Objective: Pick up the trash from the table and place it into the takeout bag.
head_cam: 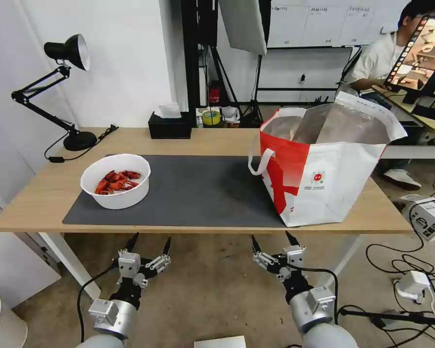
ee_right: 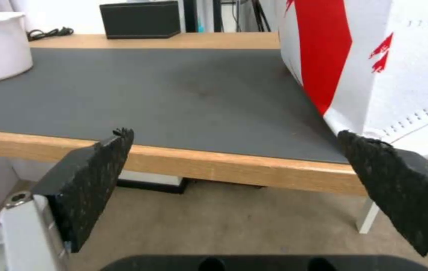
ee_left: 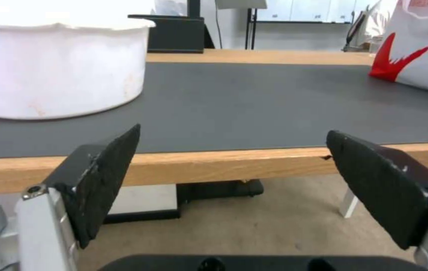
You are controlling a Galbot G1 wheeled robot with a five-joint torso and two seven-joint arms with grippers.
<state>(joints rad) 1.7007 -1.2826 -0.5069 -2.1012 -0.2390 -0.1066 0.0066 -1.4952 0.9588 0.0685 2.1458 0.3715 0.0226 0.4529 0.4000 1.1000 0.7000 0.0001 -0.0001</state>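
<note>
White bowl (head_cam: 115, 180) of red crayfish shells sits at the left end of the grey mat (head_cam: 198, 191) on the bench (head_cam: 43, 193); the takeout bag (head_cam: 324, 164) stands open at the right. Left hand (head_cam: 149, 243) and right hand (head_cam: 271, 243) hover released, empty, below the near edge. Step judged: pre-grasp. Next move calls for reaching the bowl's rim. A desk lamp (head_cam: 65, 53) and a black tissue box (head_cam: 169, 126) stand along the back.

Even, bright indoor light, soft shadows; the bowl (ee_left: 56, 64) glares overexposed, and the near fingers (ee_left: 101, 177) are slightly blurred.
</note>
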